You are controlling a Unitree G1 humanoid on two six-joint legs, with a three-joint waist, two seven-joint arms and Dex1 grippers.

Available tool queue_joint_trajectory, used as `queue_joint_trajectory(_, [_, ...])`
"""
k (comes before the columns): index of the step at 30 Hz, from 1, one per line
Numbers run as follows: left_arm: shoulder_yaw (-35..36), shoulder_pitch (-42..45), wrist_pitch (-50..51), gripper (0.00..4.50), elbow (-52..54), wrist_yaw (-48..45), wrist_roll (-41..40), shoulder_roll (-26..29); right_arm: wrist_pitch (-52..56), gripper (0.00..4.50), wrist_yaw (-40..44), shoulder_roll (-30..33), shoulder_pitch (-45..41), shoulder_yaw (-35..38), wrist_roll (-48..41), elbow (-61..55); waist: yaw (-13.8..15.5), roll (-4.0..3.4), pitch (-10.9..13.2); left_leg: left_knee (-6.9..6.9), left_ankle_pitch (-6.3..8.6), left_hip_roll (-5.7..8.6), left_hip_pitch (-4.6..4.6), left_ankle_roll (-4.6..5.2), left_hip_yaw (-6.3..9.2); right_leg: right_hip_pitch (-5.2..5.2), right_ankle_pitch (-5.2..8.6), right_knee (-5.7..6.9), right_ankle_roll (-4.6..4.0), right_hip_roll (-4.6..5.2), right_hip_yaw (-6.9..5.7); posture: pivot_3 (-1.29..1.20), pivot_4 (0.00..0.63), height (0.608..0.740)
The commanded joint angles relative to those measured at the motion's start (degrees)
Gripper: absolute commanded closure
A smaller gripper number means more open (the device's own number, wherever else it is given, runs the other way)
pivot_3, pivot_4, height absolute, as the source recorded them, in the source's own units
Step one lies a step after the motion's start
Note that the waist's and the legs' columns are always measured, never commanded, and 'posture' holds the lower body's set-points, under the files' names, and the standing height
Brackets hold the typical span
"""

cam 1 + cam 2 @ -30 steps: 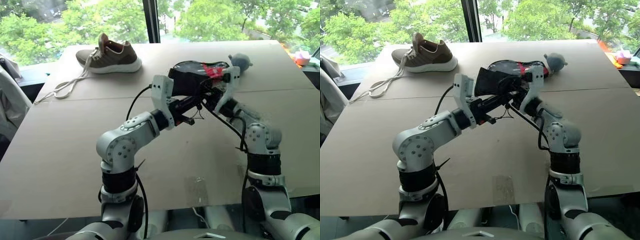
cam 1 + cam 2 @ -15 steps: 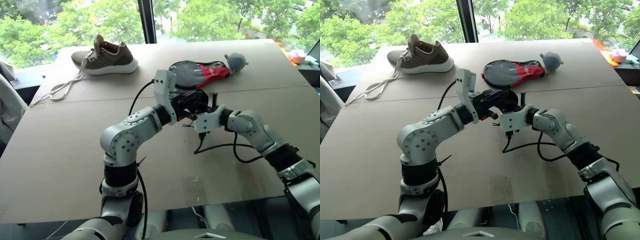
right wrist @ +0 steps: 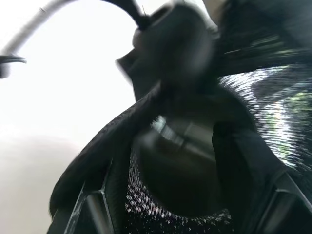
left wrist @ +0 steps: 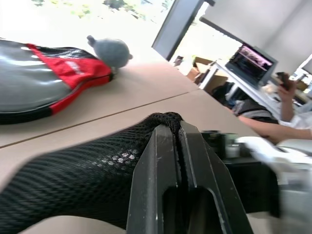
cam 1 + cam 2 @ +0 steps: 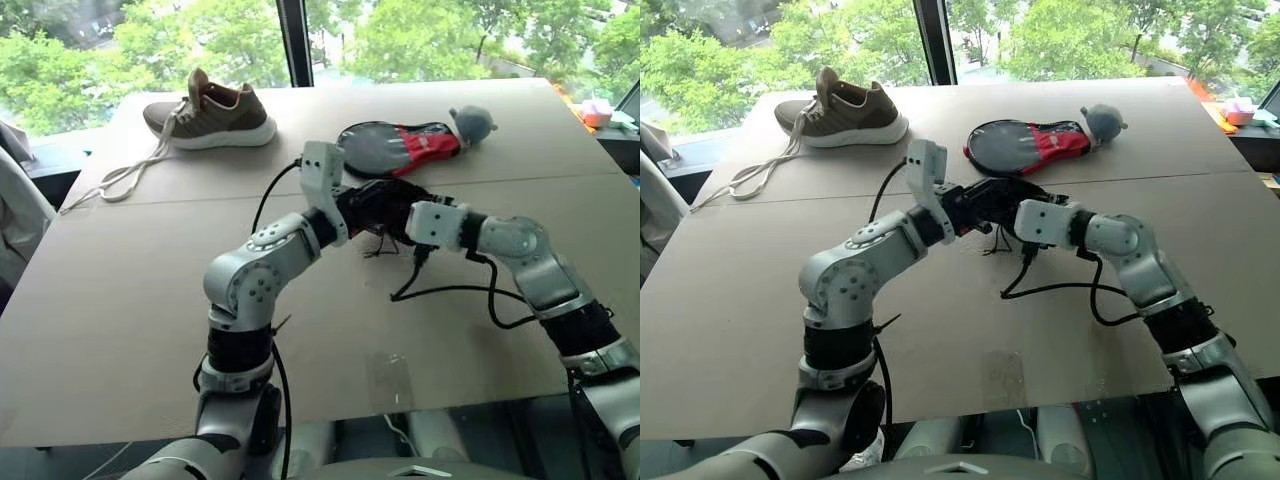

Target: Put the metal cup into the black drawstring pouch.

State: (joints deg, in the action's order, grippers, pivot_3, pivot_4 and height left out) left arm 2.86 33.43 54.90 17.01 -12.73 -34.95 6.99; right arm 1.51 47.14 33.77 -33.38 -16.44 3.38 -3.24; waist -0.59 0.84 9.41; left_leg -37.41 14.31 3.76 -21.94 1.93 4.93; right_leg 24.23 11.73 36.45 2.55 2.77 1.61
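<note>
The left claw [image 4: 179, 161] was pressed together on the rim of the soft black mesh drawstring pouch [image 4: 78, 180], holding it off the brown cardboard-covered desk [image 5: 120, 300], probably so its mouth faced the right claw [image 5: 398, 212] at its three o'clock. That claw reached into the fabric; its fingers were spread. A glint inside the mesh may have been the shiny metal cup, but the blur left this unsure. The grey-and-red oval case [image 5: 400, 148] lay at twelve o'clock, untouched.

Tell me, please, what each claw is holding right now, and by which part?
The left claw is shut on the black drawstring pouch, pinching its mesh edge. Whether the right claw grips anything cannot be told.
</note>
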Motion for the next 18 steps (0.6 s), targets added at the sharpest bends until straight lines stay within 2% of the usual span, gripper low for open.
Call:
queue_joint_trajectory(1, [0.6,0.6,-5.0,4.50,-1.0,-0.1,2.4,0.5,12.5,1.77,7.3,4.2,1.5,4.6,-9.2,-10.9,0.2,0.00,0.0,-0.01,0.00,0.01,-0.02,0.01,0.01,0.00,0.00,-0.01,0.00,0.03,-0.02,0.00,0.150,0.740])
queue_joint_trajectory(4, [0.5,0.5,-5.9,4.50,-1.8,-0.4,2.2,0.0,21.0,1.77,8.4,5.5,1.9,7.6,-15.0,-15.4,0.5,0.00,0.0,-0.01,0.02,0.01,-0.05,0.03,0.09,-0.02,0.00,-0.05,0.00,0.10,-0.11,0.00,0.150,0.740])
queue_joint_trajectory(9, [1.5,1.0,-5.4,4.50,-2.0,-0.2,0.0,-2.3,27.4,1.77,6.3,4.0,1.9,12.6,-21.4,-17.0,0.9,0.01,0.0,-0.01,0.03,0.01,-0.08,0.05,0.09,-0.01,0.00,-0.07,0.00,0.14,-0.11,0.00,0.150,0.740])
queue_joint_trajectory(12, [5.0,3.3,-4.4,4.50,-2.8,2.0,-3.4,-5.4,35.2,1.77,4.2,1.3,4.6,15.0,-28.8,-21.2,1.3,0.01,0.0,-0.01,0.03,0.00,-0.10,0.05,0.12,0.00,0.00,-0.07,0.00,0.14,-0.09,0.00,0.150,0.740])
queue_joint_trajectory(16, [10.6,7.5,-2.4,4.50,-4.4,5.8,-11.0,-9.9,43.2,1.77,5.7,3.4,11.3,15.7,-36.3,-27.1,1.7,0.02,0.0,-0.07,0.04,0.02,-0.32,0.06,0.37,0.02,0.00,-0.19,0.00,0.21,-0.21,0.00,0.150,0.740])
queue_joint_trajectory(18, [13.0,9.2,-1.0,4.50,-5.5,7.7,-14.7,-11.5,45.4,1.77,3.3,2.8,13.6,15.4,-37.2,-28.2,1.6,0.02,0.0,-0.09,0.07,0.07,-0.38,0.11,0.34,0.03,-0.01,-0.23,0.01,0.25,-0.23,0.00,0.150,0.740])
